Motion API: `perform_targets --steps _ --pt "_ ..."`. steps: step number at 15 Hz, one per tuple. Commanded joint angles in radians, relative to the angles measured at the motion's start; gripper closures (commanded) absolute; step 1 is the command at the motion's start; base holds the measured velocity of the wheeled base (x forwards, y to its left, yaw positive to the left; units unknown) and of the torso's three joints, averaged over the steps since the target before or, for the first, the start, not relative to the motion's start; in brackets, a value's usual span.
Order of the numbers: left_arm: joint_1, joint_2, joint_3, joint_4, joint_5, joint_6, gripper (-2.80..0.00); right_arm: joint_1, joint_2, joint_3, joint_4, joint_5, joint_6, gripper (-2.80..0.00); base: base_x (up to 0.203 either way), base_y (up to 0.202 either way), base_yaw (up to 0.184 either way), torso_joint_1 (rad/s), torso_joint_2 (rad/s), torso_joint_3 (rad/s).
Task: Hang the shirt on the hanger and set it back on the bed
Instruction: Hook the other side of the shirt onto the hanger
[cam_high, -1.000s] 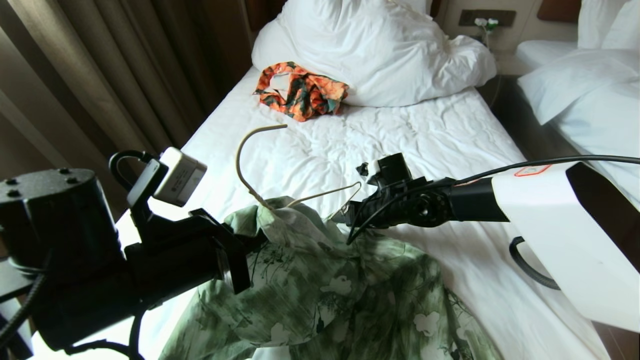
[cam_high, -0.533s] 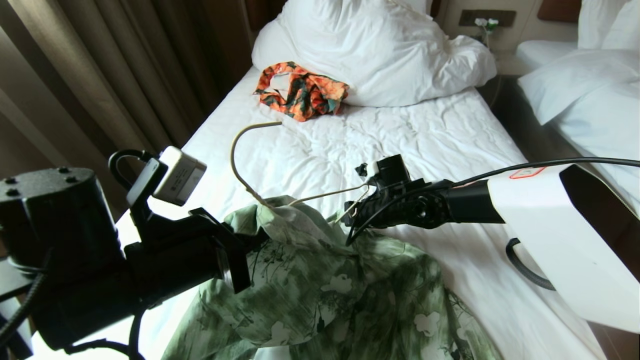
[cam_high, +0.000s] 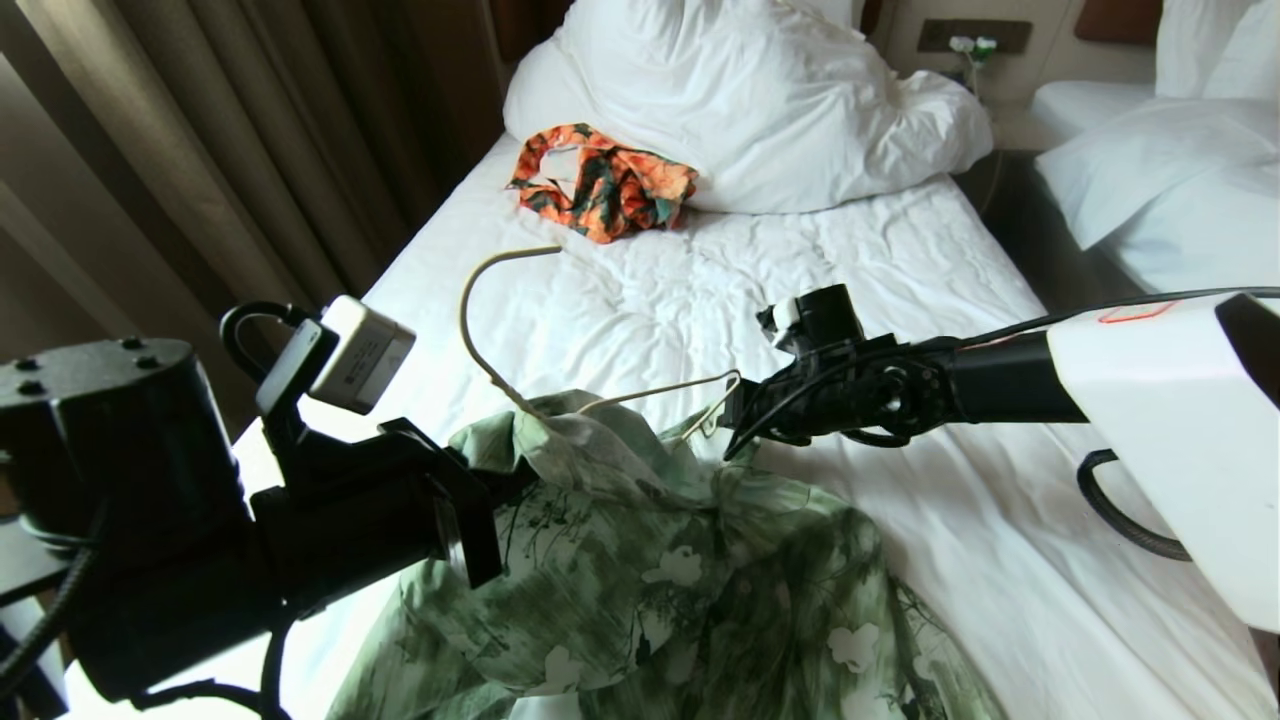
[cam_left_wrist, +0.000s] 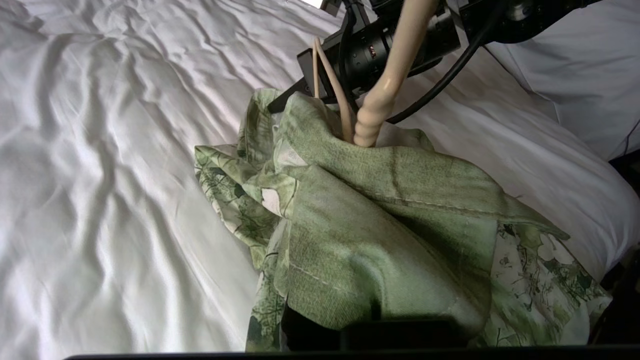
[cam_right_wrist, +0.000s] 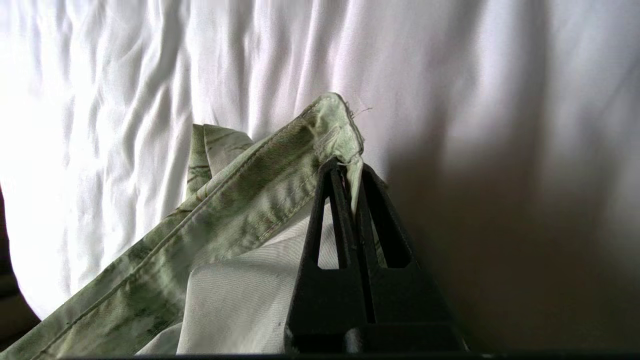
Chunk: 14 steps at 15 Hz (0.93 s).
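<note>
Soft, limp cotton-like shirt (cam_high: 640, 570) is lying bunched on the bed (cam_high: 900, 290), draping over the stiff, light hanger (cam_high: 520, 330); the right gripper (cam_right_wrist: 350, 172) is pinching its hemmed edge, the left gripper (cam_high: 480, 500) is staying clamped near the collar.

A hotel-like bedroom: two white beds (cam_high: 880, 270), drawn curtains (cam_high: 200, 150).

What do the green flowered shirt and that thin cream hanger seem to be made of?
The shirt: probably a light woven cotton-like cloth, matte, with visible weave and stitched seams. The hanger: smooth cream, likely plastic or coated wire; a ribbed moulded neck shows in the left wrist view.
</note>
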<state>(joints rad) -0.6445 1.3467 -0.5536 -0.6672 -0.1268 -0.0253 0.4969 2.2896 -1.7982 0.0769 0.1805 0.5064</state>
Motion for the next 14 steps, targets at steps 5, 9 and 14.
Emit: perform_targets --steps 5,9,14 --pt "-0.014 0.015 0.0 -0.002 0.004 -0.001 0.0 -0.044 -0.11 0.055 0.004 -0.062 0.071 0.0 0.0 0.0 0.0 0.0 0.0 0.0" --pt "-0.024 0.015 -0.004 -0.003 0.022 0.001 0.0 -0.047 -0.175 0.112 0.021 -0.062 0.072 0.0 0.0 0.0 0.0 0.0 0.0 0.0" --pt "-0.03 -0.008 -0.009 0.0 0.035 0.002 0.0 -0.074 -0.236 0.12 0.087 -0.064 0.069 0.0 0.0 0.0 0.0 0.0 0.0 0.0"
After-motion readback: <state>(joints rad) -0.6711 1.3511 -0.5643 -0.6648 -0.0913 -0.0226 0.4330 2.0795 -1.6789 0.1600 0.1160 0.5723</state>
